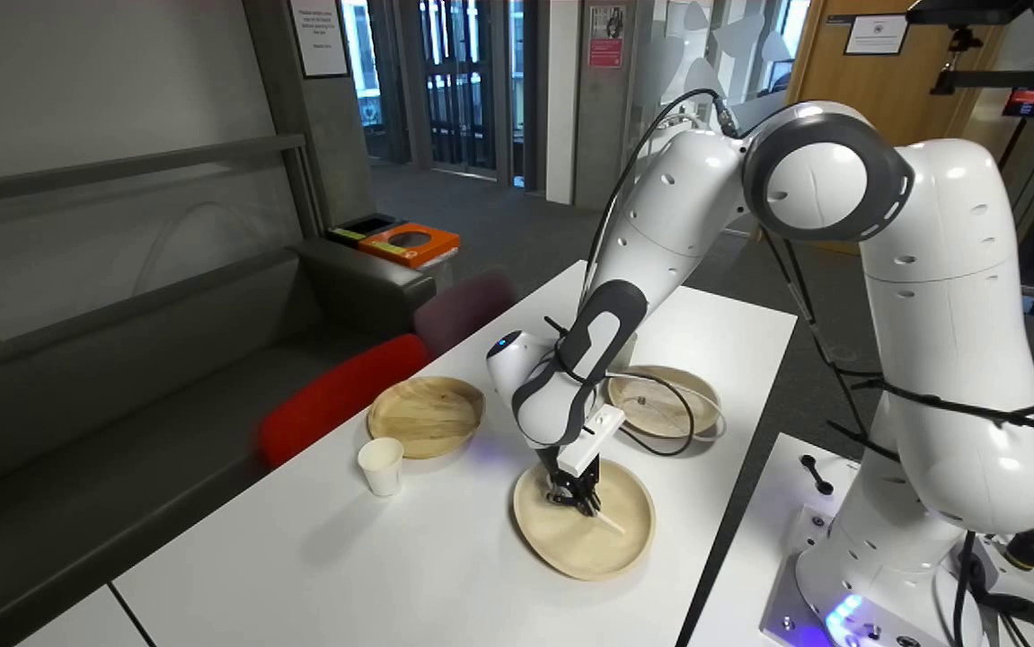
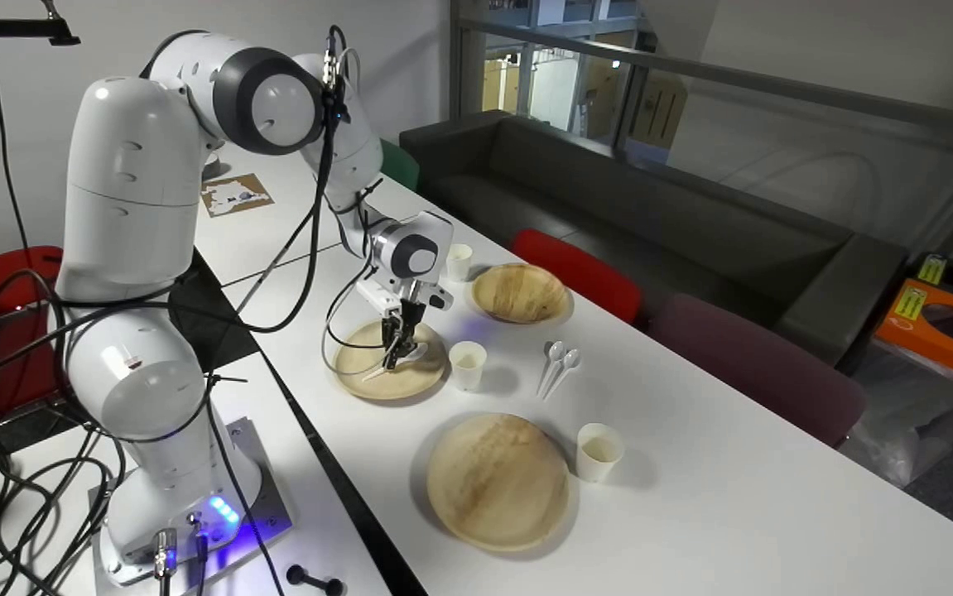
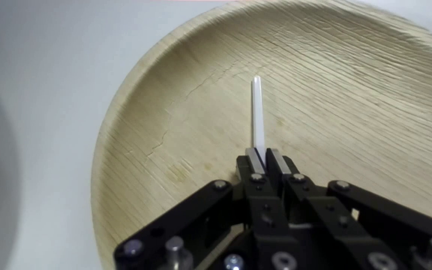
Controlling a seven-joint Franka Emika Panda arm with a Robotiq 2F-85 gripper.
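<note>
Black claw (image 3: 264,159) is closed around 1 white spoon (image 3: 258,116) over the beige plate (image 3: 185,127); grasping seems the present step; next move probably calls for gentle, straight lifting.

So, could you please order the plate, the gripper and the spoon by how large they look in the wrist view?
1. Plate, running past the picture's edge
2. Gripper, seen closer up, also cut off
3. Spoon, only partly in sight

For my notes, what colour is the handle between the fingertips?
The handle is white, clearest in the wrist view.
</note>
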